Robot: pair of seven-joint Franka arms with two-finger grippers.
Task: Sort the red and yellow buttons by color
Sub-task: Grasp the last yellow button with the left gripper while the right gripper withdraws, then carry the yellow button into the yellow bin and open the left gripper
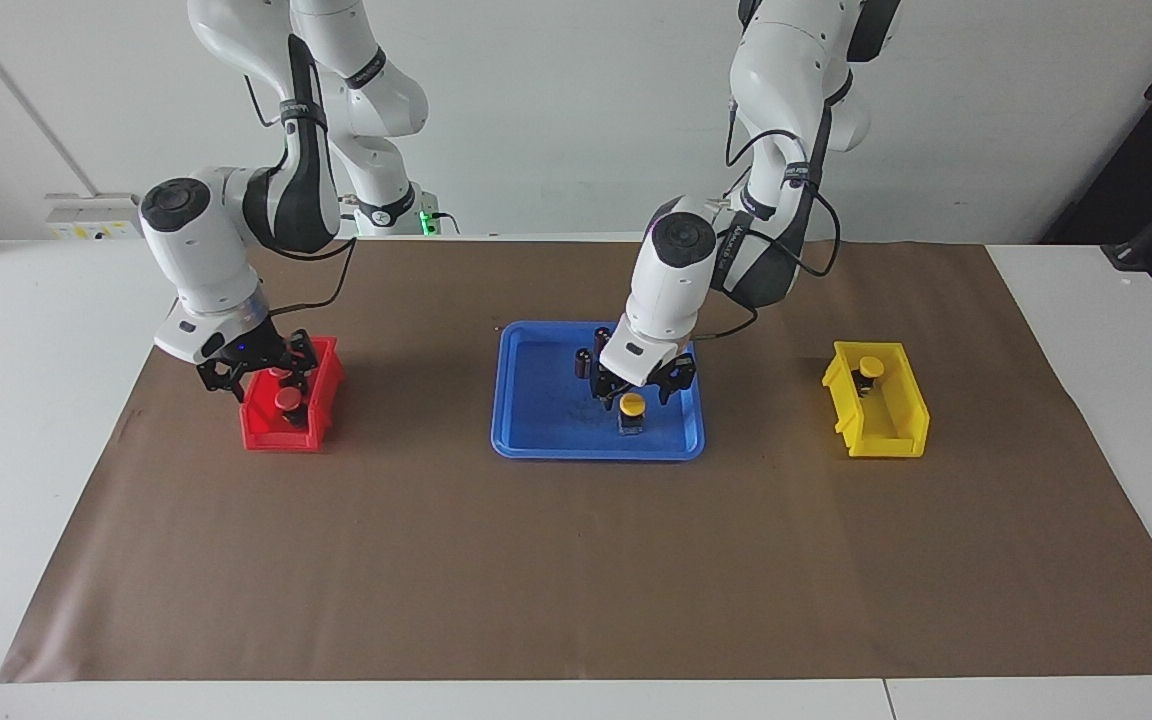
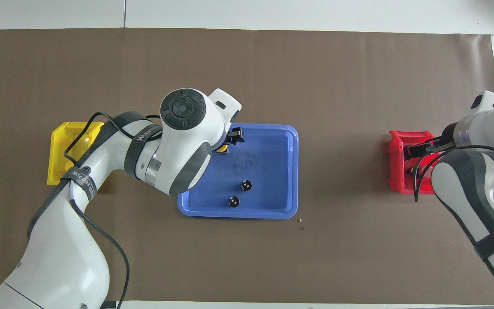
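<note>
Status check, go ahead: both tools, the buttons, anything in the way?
Left tool down around yellow button in blue tray. Right tool over red bin, red button inside. Two dark cylinders nearby, clear.

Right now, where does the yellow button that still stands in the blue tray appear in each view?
Facing view: the yellow button stands low in the blue tray, just under the left gripper.
Overhead view: only a sliver of its yellow cap shows beside the left arm's wrist, in the tray's part farther from the robots.
Shared landmark: the blue tray at mid-table.
</note>
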